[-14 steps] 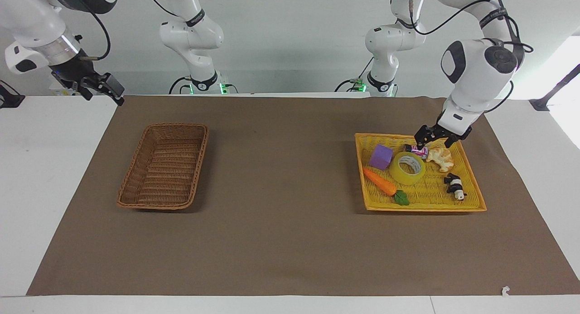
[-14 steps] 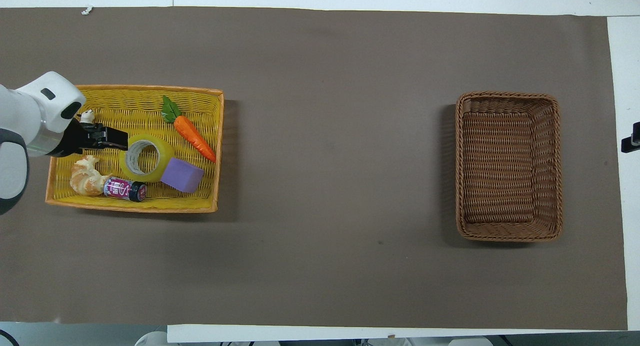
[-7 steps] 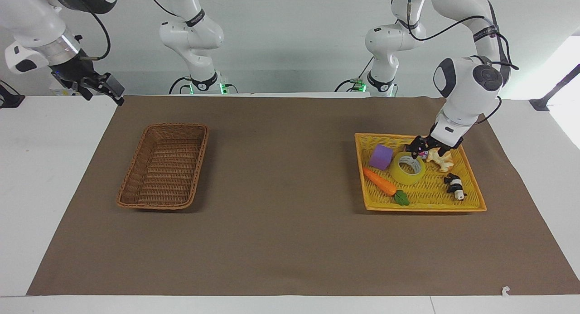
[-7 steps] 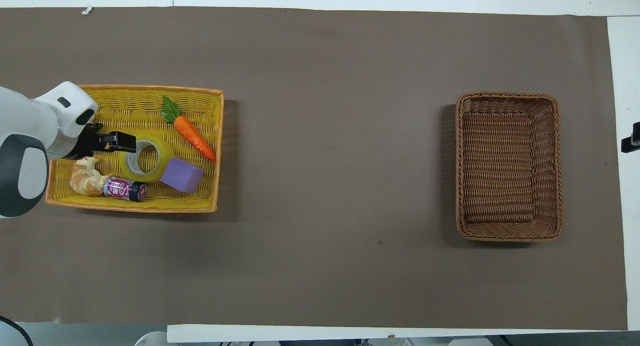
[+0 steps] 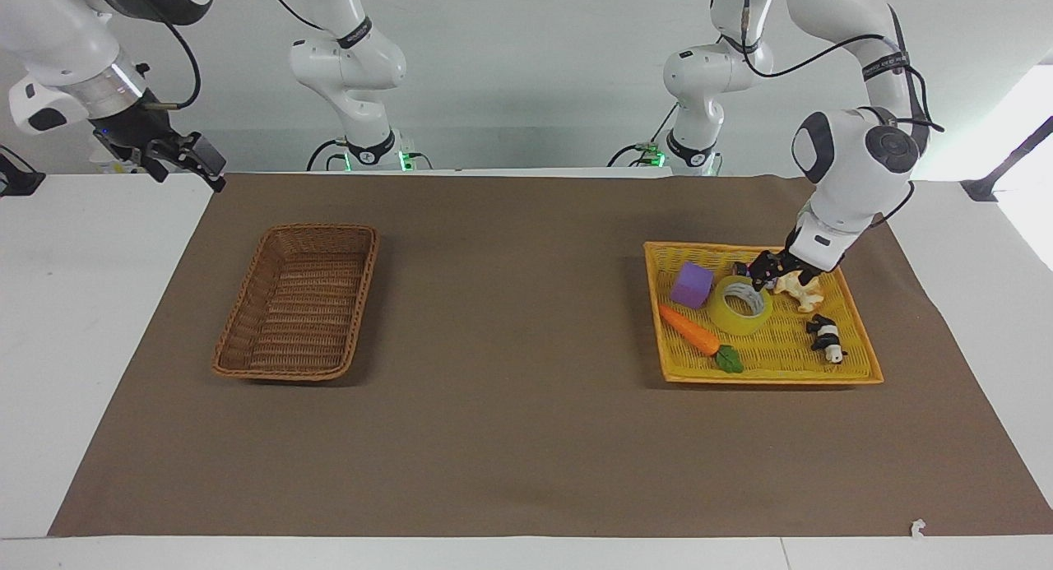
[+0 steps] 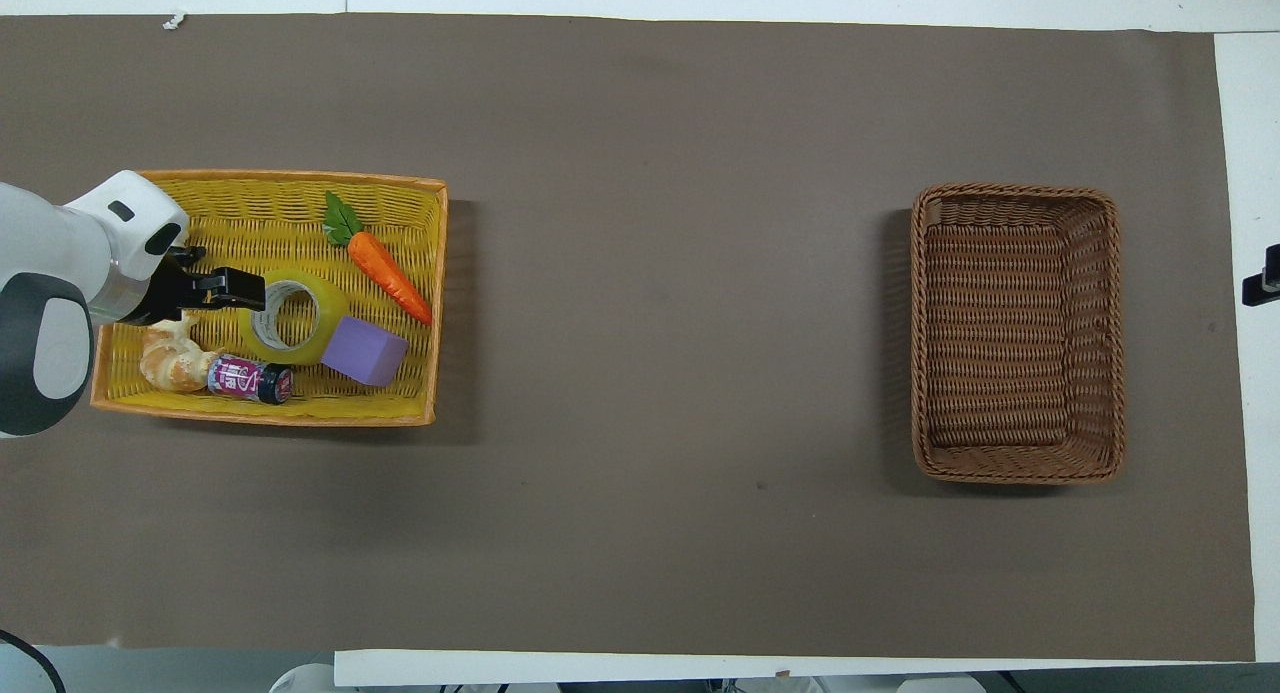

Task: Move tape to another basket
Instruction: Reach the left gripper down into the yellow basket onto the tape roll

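Tape [image 5: 742, 305] lies flat in yellow tray basket [image 5: 855, 364], beside purple block [image 5: 691, 285]. Left gripper [image 5: 758, 271] low at the tape's rim; fingers' state: open. Overhead hides the panda toy [image 5: 827, 338] under the arm. Brown basket [image 6: 1017, 331] sits toward the right arm's end. Right gripper [image 5: 187, 160] waits raised, only its tip visible overhead; fingers open.

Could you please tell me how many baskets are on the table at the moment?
2. The yellow basket sits toward the left arm's end of the table, holding the tape and small toys. The brown basket sits toward the right arm's end. None appears hidden.
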